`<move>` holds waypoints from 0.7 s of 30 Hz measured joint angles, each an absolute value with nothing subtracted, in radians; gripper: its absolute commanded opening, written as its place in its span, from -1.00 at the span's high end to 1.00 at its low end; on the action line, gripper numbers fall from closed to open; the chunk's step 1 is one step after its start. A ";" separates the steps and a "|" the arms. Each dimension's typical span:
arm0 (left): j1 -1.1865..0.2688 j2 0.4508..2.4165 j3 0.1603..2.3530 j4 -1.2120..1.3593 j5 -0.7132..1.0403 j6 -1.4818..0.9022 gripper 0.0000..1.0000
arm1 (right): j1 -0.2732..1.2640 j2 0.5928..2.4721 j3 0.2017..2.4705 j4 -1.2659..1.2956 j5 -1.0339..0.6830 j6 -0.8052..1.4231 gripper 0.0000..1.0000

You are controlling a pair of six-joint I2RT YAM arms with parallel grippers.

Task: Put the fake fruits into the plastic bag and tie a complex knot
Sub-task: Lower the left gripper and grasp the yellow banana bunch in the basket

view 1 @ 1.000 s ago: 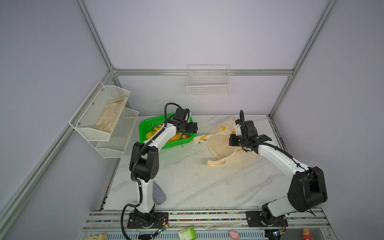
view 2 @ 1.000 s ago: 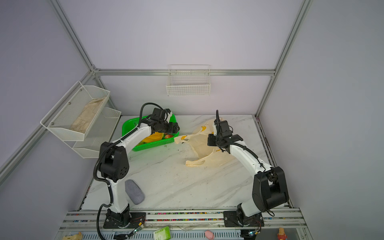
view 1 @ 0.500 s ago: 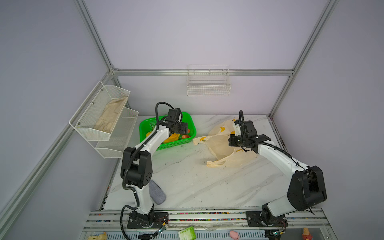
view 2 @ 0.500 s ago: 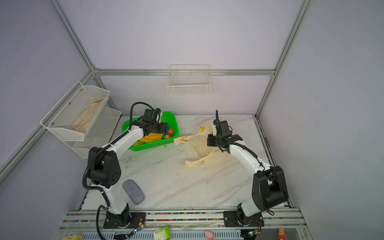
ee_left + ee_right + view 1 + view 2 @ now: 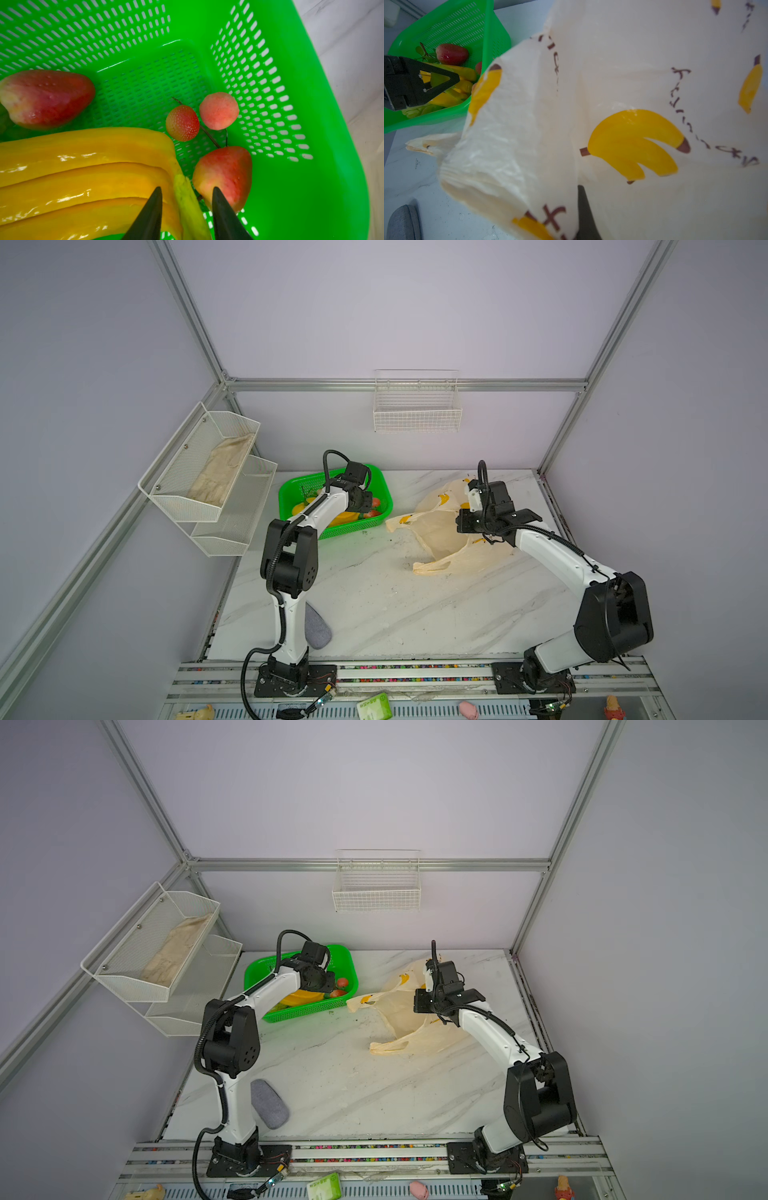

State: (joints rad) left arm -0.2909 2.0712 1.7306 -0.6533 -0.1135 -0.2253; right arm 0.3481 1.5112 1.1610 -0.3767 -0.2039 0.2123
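Left of centre in a top view, the basket (image 5: 357,526) holds the bananas (image 5: 83,166). The left tool (image 5: 186,189), narrow, straddles their stem (image 5: 187,205) but is not yet pinching it; I would close squarely and lift straight. Right of centre, the right tool (image 5: 463,524) is clamped on the bag (image 5: 436,531) rim above the worktop (image 5: 374,593); hold the mouth wide.

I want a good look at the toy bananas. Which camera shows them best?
The left wrist view: the bananas fill much of the picture, close and sharp, lying in the basket, with the left end effector straddling their stem. In both top views the arm hides all but a yellow sliver. The right wrist view catches part.
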 measured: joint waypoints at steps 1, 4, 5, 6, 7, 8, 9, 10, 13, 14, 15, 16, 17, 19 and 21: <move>-0.291 2.077 1.738 -0.654 -0.117 -0.224 0.40 | 0.348 1.511 1.161 -0.377 -0.204 0.212 1.00; -0.291 2.087 1.743 -0.654 -0.122 -0.220 0.57 | 0.348 1.511 1.161 -0.377 -0.205 0.212 1.00; -0.291 2.089 1.743 -0.655 -0.126 -0.216 0.60 | 0.348 1.512 1.161 -0.377 -0.205 0.212 1.00; -0.291 2.090 1.743 -0.655 -0.128 -0.213 0.62 | 0.348 1.512 1.161 -0.377 -0.205 0.212 1.00; -0.291 2.090 1.743 -0.655 -0.132 -0.212 0.65 | 0.348 1.512 1.161 -0.377 -0.205 0.212 1.00; -0.291 2.089 1.743 -0.654 -0.138 -0.212 0.68 | 0.348 1.513 1.161 -0.377 -0.205 0.212 1.00; -0.293 2.088 1.743 -0.654 -0.143 -0.209 0.71 | 0.348 1.514 1.161 -0.377 -0.205 0.212 1.00; -0.294 2.086 1.743 -0.655 -0.150 -0.205 0.75 | 0.348 1.514 1.161 -0.377 -0.204 0.212 1.00; -0.298 2.064 1.743 -0.669 -0.165 -0.197 0.88 | 0.348 1.514 1.161 -0.377 -0.203 0.212 1.00; -0.300 2.050 1.743 -0.675 -0.165 -0.199 0.95 | 0.348 1.514 1.161 -0.376 -0.203 0.213 1.00; -0.302 2.033 1.743 -0.679 -0.164 -0.199 1.00 | 0.348 1.514 1.161 -0.377 -0.202 0.213 1.00; -0.305 2.006 1.742 -0.683 -0.160 -0.199 1.00 | 0.348 1.514 1.161 -0.376 -0.200 0.215 1.00; -0.309 1.974 1.740 -0.685 -0.156 -0.199 1.00 | 0.348 1.514 1.161 -0.376 -0.199 0.217 1.00; -0.316 1.893 1.732 -0.689 -0.136 -0.200 1.00 | 0.348 1.514 1.163 -0.373 -0.199 0.223 1.00; -0.324 1.776 1.700 -0.682 -0.110 -0.200 1.00 | 0.348 1.517 1.169 -0.371 -0.199 0.228 1.00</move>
State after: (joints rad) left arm -0.3244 1.7756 1.6997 -0.6815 -0.1097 -0.1997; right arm 0.3481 1.5166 1.1694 -0.3710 -0.1989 0.2283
